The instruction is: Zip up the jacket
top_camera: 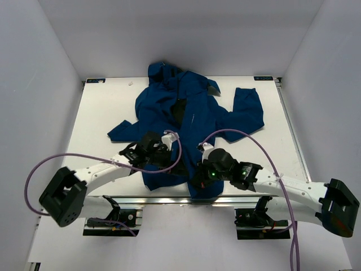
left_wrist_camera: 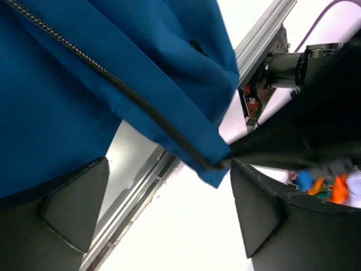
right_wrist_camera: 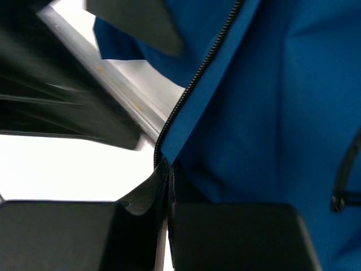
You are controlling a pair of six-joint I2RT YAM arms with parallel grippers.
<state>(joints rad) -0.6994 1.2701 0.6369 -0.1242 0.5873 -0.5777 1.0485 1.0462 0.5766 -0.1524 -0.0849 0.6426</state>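
The jacket [top_camera: 194,110] lies unzipped on the desk [top_camera: 101,113]. At its six o'clock hem, our right end effector [right_wrist_camera: 169,183] pinches the zipper corner. Our left end effector [left_wrist_camera: 169,165] gapes wide.

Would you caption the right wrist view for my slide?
Right gripper shut on the blue jacket at the zipper end.

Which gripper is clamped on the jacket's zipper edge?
The right gripper, shut on the jacket at its zipper edge's hem corner. The left gripper is wide open, fabric hanging between its fingers.
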